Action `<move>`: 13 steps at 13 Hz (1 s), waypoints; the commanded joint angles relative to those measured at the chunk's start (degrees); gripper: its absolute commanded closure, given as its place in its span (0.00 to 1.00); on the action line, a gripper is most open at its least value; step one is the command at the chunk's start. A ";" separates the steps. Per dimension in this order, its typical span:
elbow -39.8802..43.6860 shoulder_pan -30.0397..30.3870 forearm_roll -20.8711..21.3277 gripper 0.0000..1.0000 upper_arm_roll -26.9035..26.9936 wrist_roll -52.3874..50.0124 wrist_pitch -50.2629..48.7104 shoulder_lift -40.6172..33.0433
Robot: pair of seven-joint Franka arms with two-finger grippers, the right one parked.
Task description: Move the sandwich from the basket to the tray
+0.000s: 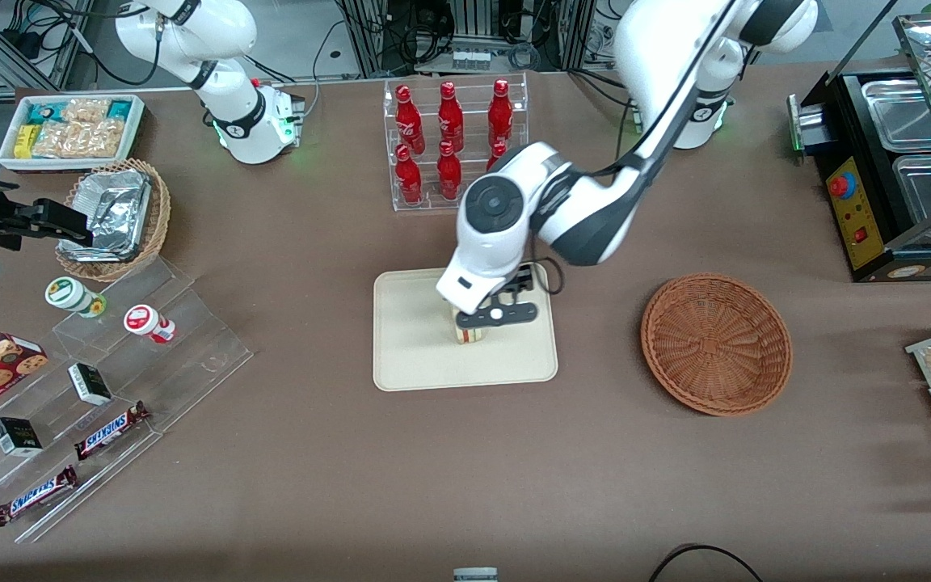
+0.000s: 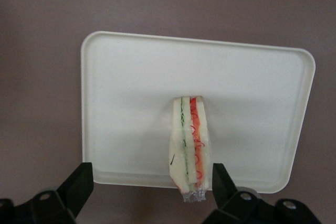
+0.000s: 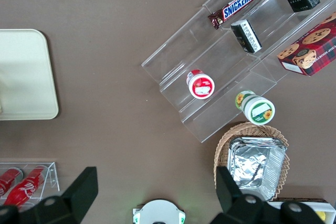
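The sandwich (image 1: 469,332) stands on its edge on the cream tray (image 1: 417,360), near the tray's middle. In the left wrist view the sandwich (image 2: 190,142) shows its green and red filling layers, with the wrap's crimped end by the tray (image 2: 131,87) rim. My left gripper (image 1: 488,317) is moving well above it. The gripper (image 2: 151,176) is open wide and in its view the sandwich appears between the fingers, close to one finger (image 2: 222,180) with a thin gap, far from the other. The reddish-brown basket (image 1: 716,343) lies empty toward the working arm's end of the table.
A clear rack of red bottles (image 1: 451,141) stands farther from the front camera than the tray. Toward the parked arm's end are clear acrylic steps with snack bars and cups (image 1: 102,380), a lighter wicker basket with foil containers (image 1: 114,218) and a white snack bin (image 1: 69,129). A black roller appliance (image 1: 894,162) sits at the working arm's end.
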 commanded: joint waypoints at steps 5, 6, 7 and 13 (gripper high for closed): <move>-10.25 13.01 -0.46 0.00 -0.46 7.35 -10.37 -19.05; -13.15 15.56 -0.38 0.00 -0.37 9.02 -10.46 -21.96; -15.88 18.46 -0.38 0.00 -0.37 13.21 -10.81 -24.60; -20.30 30.78 -0.64 0.00 -0.29 31.52 -14.85 -32.09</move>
